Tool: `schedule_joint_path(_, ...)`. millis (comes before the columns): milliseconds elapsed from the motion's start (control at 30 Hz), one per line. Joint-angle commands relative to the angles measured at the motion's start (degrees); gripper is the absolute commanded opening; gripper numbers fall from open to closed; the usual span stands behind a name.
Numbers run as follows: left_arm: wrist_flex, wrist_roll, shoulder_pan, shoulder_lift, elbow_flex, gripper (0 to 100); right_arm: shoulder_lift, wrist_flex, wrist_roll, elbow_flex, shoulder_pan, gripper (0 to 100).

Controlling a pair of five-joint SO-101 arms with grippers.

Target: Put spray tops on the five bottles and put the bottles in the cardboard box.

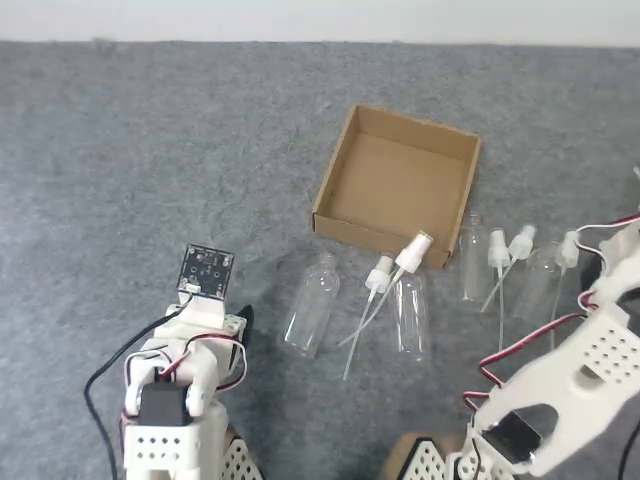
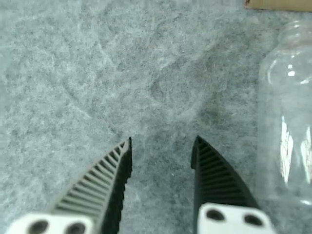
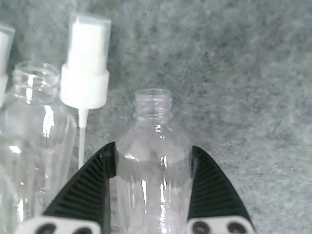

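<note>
Grey, felt-like desk point(image 1: 120, 150) under everything. Cardboard box point(image 1: 395, 180) toward the far side, open-topped, nothing in it yet.

Right tool point(image 3: 153, 148) pinching the shoulders of one clear bottle point(image 3: 153, 122), apparently touching both sides, with the uncapped neck pointing away from the wrist. Left tool point(image 2: 163, 141) spread and empty, low over bare desk, just beside a second bottle point(image 2: 285, 107). Other uncapped bottles lying in a loose row on the near side of the box, white tops scattered among them with thin tubes trailing. Nearest spray top point(image 3: 85, 63) lying just beside the pinched bottle, between it and a neighbour bottle point(image 3: 34, 112).

Looks like the opening step: securing a bottle for capping.

- Grip firmly but gently, against likely buckling or slipping of thin plastic.
- Lift and turn the neck toward the left arm, keeping the mouth free of the jaws.
- Take the spray top by its collar, never by the tube.
- Feed the tube into the mouth first, then seat and twist.
- Mind the nearby tube while lifting, or risk dragging it along.
</note>
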Motion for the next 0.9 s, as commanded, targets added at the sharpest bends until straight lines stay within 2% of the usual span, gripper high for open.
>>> schedule_joint_path(0,-0.7,-3.96,-0.18,-1.23,-0.48,18,-5.76,0.22,0.26,-2.46,0.66,2.1)
schedule_joint_path(100,0.0,-5.36,-0.18,-1.23,-0.48,18,-4.7,-3.47,-3.43,-2.46,1.27,5.2)
schedule_joint_path(267,0.09,-5.27,-0.18,-1.23,-0.48,18,-4.0,-3.82,-4.92,-2.46,0.22,30.6)
schedule_joint_path(367,0.18,-5.27,-0.18,-1.23,-0.48,18,-4.26,-2.42,-4.84,-2.73,-1.71,37.9)
schedule_joint_path(500,0.18,-5.27,-0.18,-1.23,-0.48,18,-5.93,-1.36,-5.01,-3.34,-5.32,38.0)
schedule_joint_path(600,0.18,-5.27,-0.18,-1.23,-0.48,18,-9.01,-1.36,-9.05,-5.19,-7.69,37.7)
schedule_joint_path(867,0.18,-5.27,-0.18,-1.23,-0.48,18,-12.35,-2.15,-19.25,-11.78,-14.73,26.0)
